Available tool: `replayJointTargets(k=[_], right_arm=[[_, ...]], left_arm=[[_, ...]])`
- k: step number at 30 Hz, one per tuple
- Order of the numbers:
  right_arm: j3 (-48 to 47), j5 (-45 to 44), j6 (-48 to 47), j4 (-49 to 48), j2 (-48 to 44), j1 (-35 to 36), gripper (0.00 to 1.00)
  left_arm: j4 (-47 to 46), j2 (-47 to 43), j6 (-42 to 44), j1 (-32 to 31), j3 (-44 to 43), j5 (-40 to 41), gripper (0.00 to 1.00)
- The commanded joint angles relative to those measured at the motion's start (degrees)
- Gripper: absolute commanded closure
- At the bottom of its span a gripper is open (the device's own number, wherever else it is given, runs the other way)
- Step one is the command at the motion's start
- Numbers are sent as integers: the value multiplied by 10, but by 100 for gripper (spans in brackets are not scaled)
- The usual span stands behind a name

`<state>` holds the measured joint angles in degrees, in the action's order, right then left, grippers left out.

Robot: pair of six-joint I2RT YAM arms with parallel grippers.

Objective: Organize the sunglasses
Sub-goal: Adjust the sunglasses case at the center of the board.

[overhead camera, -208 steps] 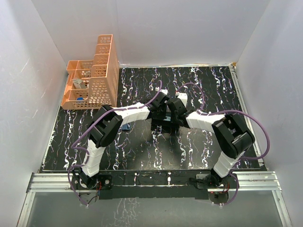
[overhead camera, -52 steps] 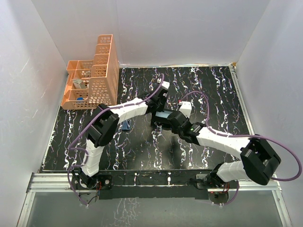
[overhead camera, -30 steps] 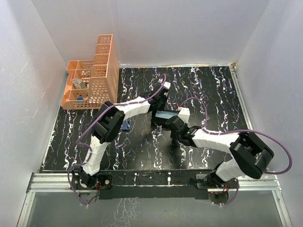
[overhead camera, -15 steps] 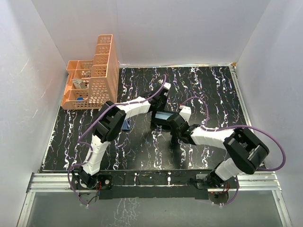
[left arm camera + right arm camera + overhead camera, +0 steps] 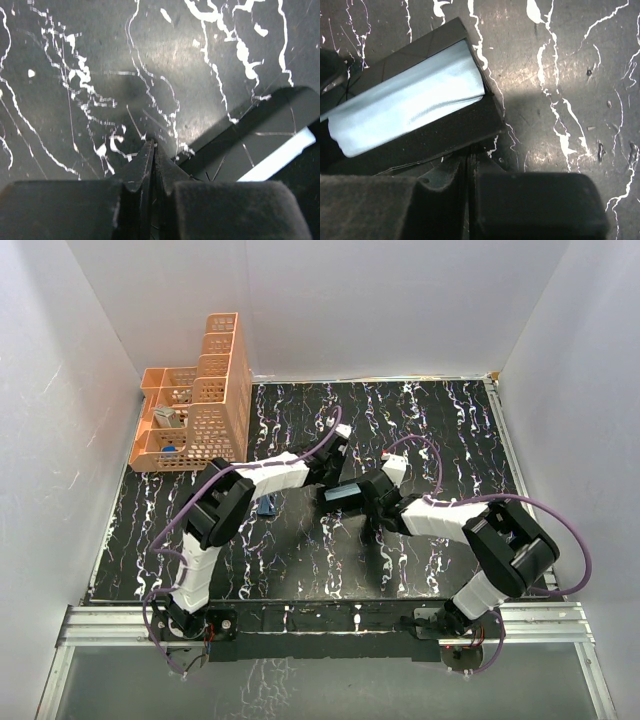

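The black oblong case point(image 5: 343, 493) lies open at the table's middle with the light blue cloth point(image 5: 405, 111) inside it. My right gripper point(image 5: 470, 154) is shut, its tips against the case's near wall point(image 5: 445, 137); in the top view it point(image 5: 367, 492) sits at the case's right end. My left gripper point(image 5: 154, 146) is shut and empty, tips on the table just left of the case point(image 5: 260, 135); in the top view it point(image 5: 324, 476) is at the case's far left corner. The dark blue sunglasses point(image 5: 267, 506) lie left of the case, partly under my left arm.
An orange slotted basket rack point(image 5: 195, 405) stands at the back left with small items in its compartments. White walls close in the table on three sides. Purple cables loop off both arms above the black marbled tabletop point(image 5: 440, 420).
Both grippers have shifted a little, staying low by the case's ends. Over the last half second the right wrist swung toward the case's right end and the left wrist drew back a little.
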<state>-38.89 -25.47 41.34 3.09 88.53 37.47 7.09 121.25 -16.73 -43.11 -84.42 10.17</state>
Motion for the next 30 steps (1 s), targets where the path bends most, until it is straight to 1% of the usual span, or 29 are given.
replayJointTargets(k=[1,20,30], right_arm=[[-27,3,-21,-8,13,-7,100],[-8,-7,-22,0,-9,-11,100],[4,-19,-25,17,-38,-12,100]], left_arm=[[36,-56,-15,-13,28,9,100],[59,-118,-57,-66,84,43,100],[70,-144,-81,-85,115,57,100]])
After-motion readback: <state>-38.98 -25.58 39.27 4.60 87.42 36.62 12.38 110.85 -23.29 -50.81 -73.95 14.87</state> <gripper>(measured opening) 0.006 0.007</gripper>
